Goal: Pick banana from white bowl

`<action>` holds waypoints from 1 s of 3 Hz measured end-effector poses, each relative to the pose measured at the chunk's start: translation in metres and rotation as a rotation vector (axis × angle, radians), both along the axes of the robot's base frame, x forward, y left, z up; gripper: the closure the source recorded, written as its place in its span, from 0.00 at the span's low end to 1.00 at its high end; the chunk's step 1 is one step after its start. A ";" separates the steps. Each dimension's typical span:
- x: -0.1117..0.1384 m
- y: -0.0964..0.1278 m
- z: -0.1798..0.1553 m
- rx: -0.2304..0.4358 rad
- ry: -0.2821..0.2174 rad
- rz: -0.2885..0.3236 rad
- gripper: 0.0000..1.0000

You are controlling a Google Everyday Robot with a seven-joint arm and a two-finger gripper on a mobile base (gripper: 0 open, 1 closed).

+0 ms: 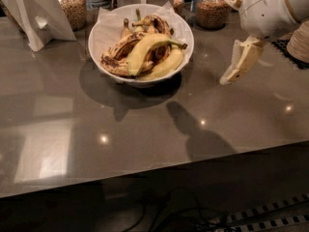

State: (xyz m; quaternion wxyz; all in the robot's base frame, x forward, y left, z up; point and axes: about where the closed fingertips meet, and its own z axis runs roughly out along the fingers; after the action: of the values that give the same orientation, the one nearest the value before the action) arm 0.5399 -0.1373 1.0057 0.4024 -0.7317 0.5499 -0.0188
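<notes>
Grey polished countertop [145, 144] stretches across, with a folded white card [36, 16] and a glass jar of nuts [72, 6] at its far left. Right of them sits the white bowl [96, 42], lined with paper, and the banana [145, 50] lies curved on top of the brown-spotted bananas [116, 57] inside it, stem pointing right. My gripper [228, 79] hangs above the counter to the right of the bowl, touching nothing, and it is spread wide open.
</notes>
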 end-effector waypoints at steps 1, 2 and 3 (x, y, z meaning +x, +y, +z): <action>0.019 0.016 -0.008 -0.015 -0.057 0.101 0.00; 0.041 0.032 -0.018 -0.051 -0.117 0.208 0.00; 0.061 0.048 -0.027 -0.095 -0.217 0.277 0.00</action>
State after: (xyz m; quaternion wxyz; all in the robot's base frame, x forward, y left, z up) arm 0.6014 -0.0895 0.9784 0.4229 -0.8124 0.3956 -0.0679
